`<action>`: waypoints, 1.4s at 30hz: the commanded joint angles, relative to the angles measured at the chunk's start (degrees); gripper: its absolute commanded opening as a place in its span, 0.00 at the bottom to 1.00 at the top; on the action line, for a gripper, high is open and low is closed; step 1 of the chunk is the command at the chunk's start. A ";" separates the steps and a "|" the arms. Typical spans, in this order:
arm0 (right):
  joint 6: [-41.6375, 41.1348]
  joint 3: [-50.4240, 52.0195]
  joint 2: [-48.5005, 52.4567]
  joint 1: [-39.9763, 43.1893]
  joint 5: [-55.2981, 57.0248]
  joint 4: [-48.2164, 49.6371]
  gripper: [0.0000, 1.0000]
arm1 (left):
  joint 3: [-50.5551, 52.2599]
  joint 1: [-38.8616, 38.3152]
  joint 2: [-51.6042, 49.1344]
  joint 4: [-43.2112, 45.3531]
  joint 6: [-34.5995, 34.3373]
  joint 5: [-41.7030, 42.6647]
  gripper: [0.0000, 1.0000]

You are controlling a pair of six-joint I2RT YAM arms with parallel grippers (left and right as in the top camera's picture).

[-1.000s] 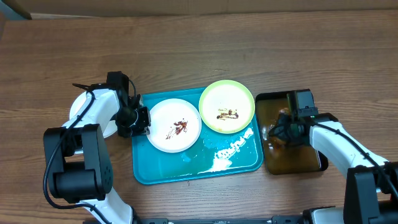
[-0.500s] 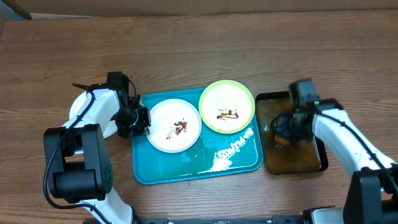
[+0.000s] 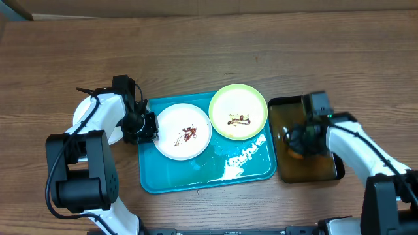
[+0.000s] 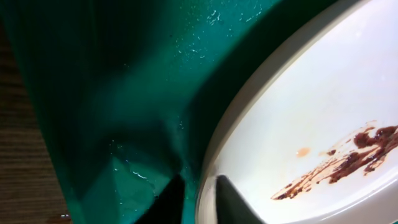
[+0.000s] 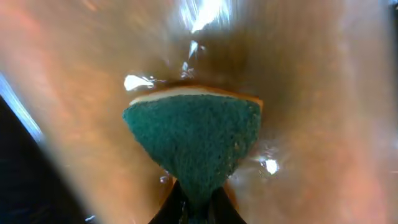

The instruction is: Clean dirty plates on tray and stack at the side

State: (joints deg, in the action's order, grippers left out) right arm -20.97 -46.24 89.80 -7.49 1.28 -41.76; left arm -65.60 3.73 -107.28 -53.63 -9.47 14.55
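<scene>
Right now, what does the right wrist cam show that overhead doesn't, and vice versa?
Right wrist only: a clear look at the green scouring sponge with tan backing, pinched in the right gripper. Overhead only: the turquoise rectangular plastic tray, the smeared white round plate with the left gripper at its rim, and the pale green-rimmed round plate. Both: the brownish water in the small black tray.

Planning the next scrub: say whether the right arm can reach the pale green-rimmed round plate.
Probably yes: the green-rimmed plate lies uncovered beside the black water tray where the right gripper holds a green sponge; the left gripper is at the white plate.
</scene>
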 commanded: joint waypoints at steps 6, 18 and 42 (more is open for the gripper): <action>0.22 3.56 -0.07 0.09 -0.33 3.72 0.04 | 0.35 -0.59 -1.09 1.07 -0.83 0.44 0.27; 6.54 -21.51 -0.11 -0.76 -6.12 -13.38 0.04 | 0.35 -2.80 -1.11 1.36 -0.85 0.35 0.04; 2.49 -26.69 13.68 -35.26 -13.77 3.74 0.04 | 0.35 -4.42 -1.09 0.31 -0.83 -0.13 0.04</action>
State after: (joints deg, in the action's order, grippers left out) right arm -17.80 -72.29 100.99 -41.04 -12.69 -39.27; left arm -65.58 -0.30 -107.28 -53.17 -10.39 14.55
